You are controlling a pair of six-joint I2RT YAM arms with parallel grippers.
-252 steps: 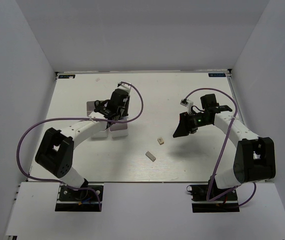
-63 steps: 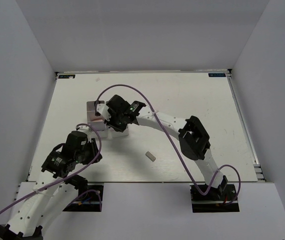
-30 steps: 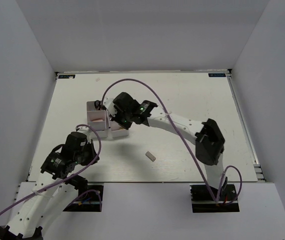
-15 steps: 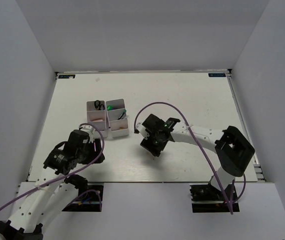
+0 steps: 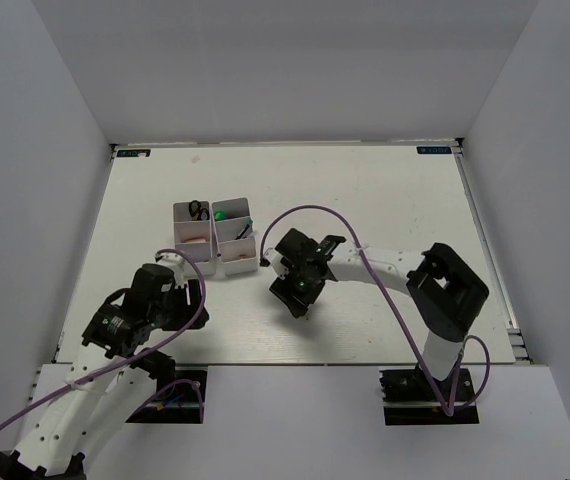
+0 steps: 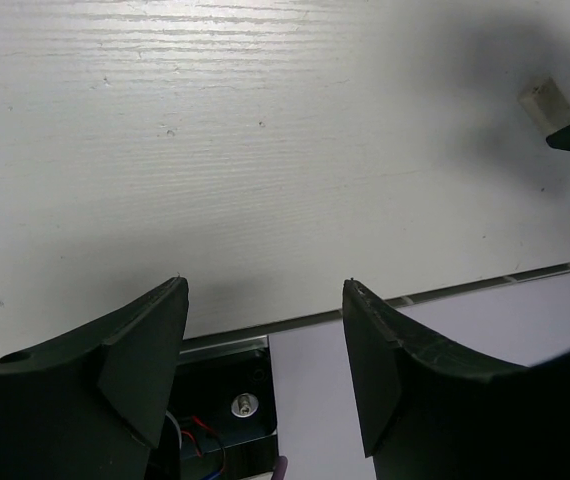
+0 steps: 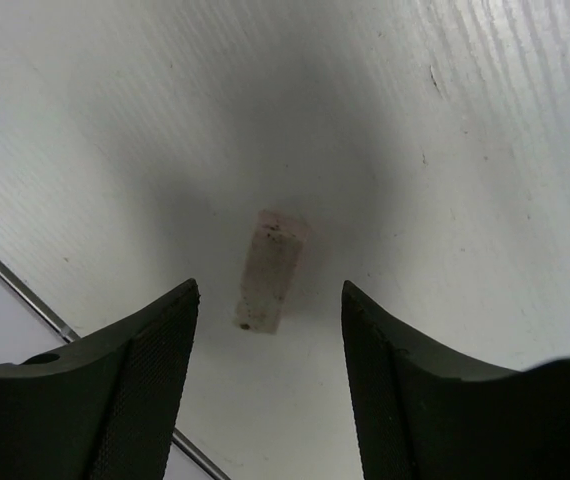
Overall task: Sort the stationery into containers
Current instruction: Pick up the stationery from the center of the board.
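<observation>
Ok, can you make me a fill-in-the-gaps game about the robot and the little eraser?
The right claw hangs over the small beige rectangular eraser, jaws ___.
The left claw grips ___.
The black-handled scissors lie in one of the ___ pale grey-white plastic trays.
Beside the scissors shows a marker cap coloured ___.
Missing words: open, nothing, two, green.

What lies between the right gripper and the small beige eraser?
Nothing: the right wrist view shows only bare white table around the eraser, framed by the open right gripper.
</observation>
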